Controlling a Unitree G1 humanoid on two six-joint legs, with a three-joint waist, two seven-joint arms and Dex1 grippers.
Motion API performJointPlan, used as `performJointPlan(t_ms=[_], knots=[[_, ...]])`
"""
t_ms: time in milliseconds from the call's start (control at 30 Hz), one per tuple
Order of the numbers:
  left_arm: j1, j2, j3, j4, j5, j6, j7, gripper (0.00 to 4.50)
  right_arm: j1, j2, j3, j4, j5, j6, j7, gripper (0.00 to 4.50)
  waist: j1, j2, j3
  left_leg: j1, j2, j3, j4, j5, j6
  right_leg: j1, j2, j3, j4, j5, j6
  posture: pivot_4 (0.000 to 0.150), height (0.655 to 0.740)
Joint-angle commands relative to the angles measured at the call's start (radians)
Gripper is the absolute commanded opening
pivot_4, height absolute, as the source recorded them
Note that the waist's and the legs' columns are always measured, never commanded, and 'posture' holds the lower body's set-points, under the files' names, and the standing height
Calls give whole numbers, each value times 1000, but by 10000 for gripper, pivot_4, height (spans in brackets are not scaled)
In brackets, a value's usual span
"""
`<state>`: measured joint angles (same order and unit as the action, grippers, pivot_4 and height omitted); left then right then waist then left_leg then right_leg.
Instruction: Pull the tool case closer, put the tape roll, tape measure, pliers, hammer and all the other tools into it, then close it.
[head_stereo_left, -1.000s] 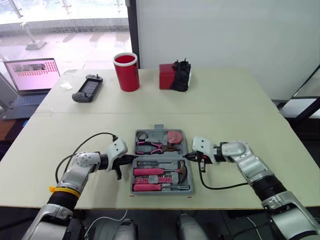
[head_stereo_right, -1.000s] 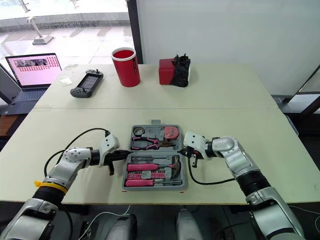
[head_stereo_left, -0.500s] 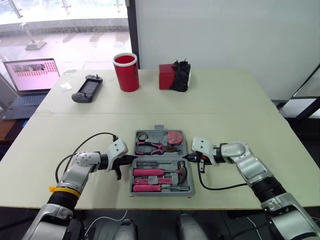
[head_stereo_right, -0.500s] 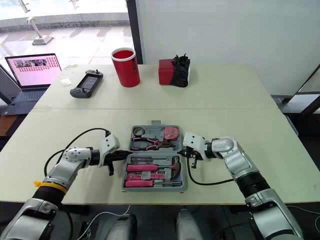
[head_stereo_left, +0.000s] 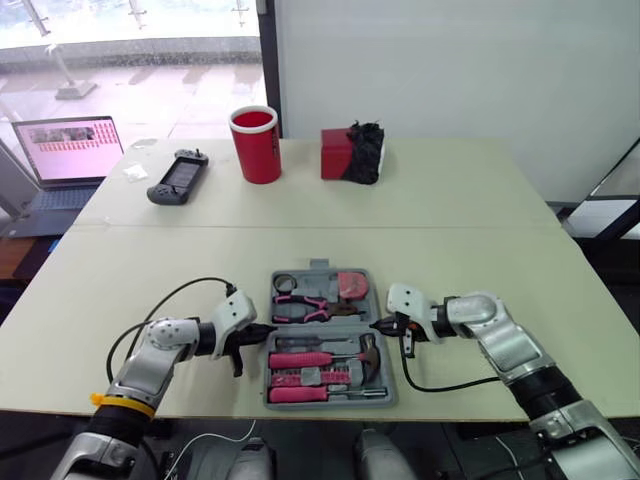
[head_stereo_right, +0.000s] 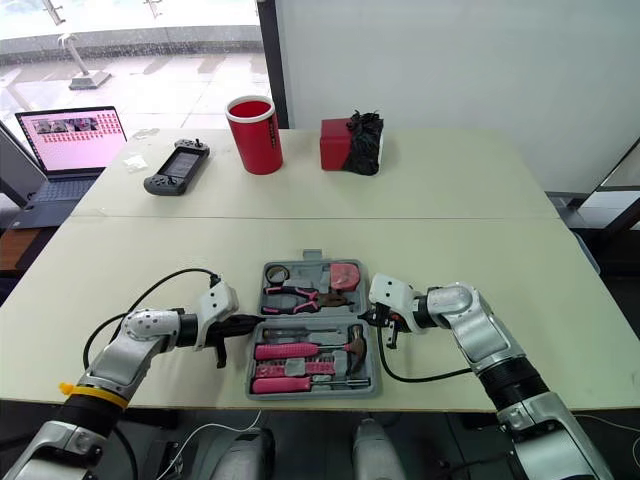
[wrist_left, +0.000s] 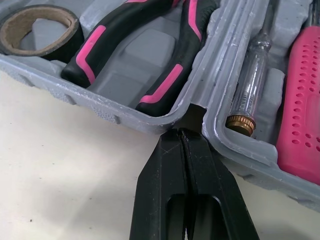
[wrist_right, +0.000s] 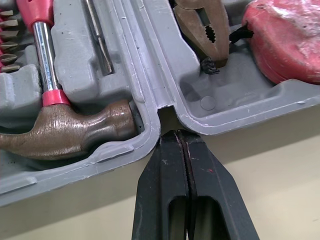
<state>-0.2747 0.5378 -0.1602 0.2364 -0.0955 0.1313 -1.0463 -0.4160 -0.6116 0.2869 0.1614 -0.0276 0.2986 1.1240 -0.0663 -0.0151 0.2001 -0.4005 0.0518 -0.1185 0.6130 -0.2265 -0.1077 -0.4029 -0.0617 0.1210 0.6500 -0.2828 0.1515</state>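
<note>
Beige desk (head_stereo_left: 450, 250) | open tool case (head_stereo_left: 319, 266) looks stiff, loaded, probably heavy | left gripper (head_stereo_left: 262, 330) and right gripper (head_stereo_left: 377, 325) sit closed together at its hinge notches | best hold: those notches

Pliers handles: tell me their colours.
The pliers handles are black with pink stripes, clearest in the left wrist view.

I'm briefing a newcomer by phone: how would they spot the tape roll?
On the near table lies an open grey tool case. The tape roll sits in its far left corner, beside the pink-and-black pliers; it is the only black ring with a brown cardboard core.
</note>
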Motion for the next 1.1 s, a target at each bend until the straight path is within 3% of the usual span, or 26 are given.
performJointPlan(t_ms=[33, 200, 467, 733, 833, 933, 967, 1067, 1100], knots=[[32, -17, -39, -40, -7, 4, -17, 380, 29, 12, 36, -77, 31, 19, 37, 0, 0, 0, 0, 1, 0, 0, 0, 0, 0, 0, 0, 0, 0, 0, 0, 1500, 7400], [39, -20, -45, -57, -8, 15, -19, 380, 37, 7, 31, -84, 27, 26, 34, 0, -1, 0, 0, 8, 0, 0, -1, 0, 0, 8, 0, 0, -1, -1, 0, 1500, 7400], [22, -8, -37, -34, 1, 8, -20, 380, 15, -9, 20, -39, 18, 10, 38, 0, -1, 0, 0, 9, 0, 0, -1, 0, 0, 9, 0, 0, -2, -1, 1, 1500, 7400], [46, 117, 124, 10, -81, 24, -29, 380, -20, -102, -100, 40, 68, 48, 43, 0, -3, 0, 0, 9, 0, 0, -2, 0, 0, 8, 0, 0, -1, -1, 1, 1500, 7400], [66, 150, 184, -29, -139, 49, -45, 0, -15, -133, -145, 35, 103, 83, 43, 7838, -3, 0, 1, 8, 0, 0, -2, 0, 0, 8, 0, 0, -2, -2, -1, 1500, 7400], [88, 155, 219, -93, -187, 82, -48, 0, -11, -138, -182, 4, 147, 141, 44, 22222, -2, 0, 1, 8, 0, 0, -2, 0, 0, 8, 0, 0, -2, -2, -2, 1500, 7400], [96, 156, 224, -115, -201, 92, -51, 0, -9, -138, -191, -5, 159, 157, 43, 28992, -2, 0, 1, 8, 0, 0, -2, 0, 0, 8, 0, 0, -2, -2, -2, 1500, 7400], [137, 149, 256, -257, -298, 166, -56, 0, -9, -119, -270, -73, 294, 363, 34, 42538, -2, 0, 1, 8, 0, 0, -2, 0, 0, 8, 0, 0, -2, -2, -1, 1500, 7400], [147, 148, 261, -291, -317, 184, -52, 0, -10, -114, -292, -92, 334, 423, 30, 44337, -2, 0, 1, 7, 0, 0, -2, 0, 0, 7, 0, 0, -2, -2, -1, 1500, 7400]])
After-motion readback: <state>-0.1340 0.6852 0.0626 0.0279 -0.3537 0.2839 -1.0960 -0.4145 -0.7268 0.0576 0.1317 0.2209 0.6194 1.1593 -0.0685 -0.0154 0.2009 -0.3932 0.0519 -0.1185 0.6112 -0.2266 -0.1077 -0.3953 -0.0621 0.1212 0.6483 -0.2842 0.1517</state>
